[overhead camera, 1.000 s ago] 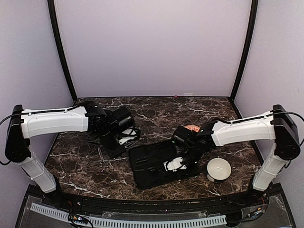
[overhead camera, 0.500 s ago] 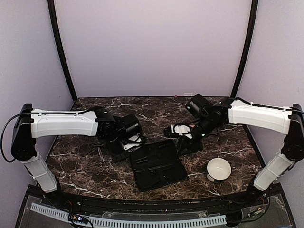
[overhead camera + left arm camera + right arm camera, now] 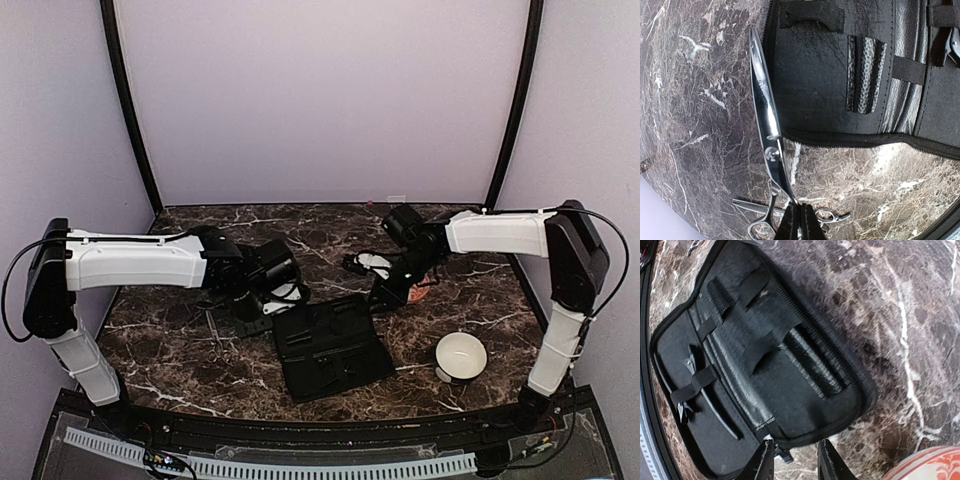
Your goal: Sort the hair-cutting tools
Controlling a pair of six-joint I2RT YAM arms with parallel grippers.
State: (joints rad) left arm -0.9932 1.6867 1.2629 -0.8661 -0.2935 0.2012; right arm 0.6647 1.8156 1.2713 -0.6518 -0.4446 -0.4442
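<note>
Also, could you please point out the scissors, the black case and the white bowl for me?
scissors [image 3: 767, 107]: left wrist view, on the blade.
black case [image 3: 805, 410]: right wrist view, on bare inner lining.
white bowl [image 3: 461, 352]: top view, on its bare inside.

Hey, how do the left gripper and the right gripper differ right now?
The left gripper is shut on silver scissors; the right gripper is open and empty. The left gripper sits at the left edge of the black case; the right gripper at its far right corner. Both hang just outside that open case.
</note>
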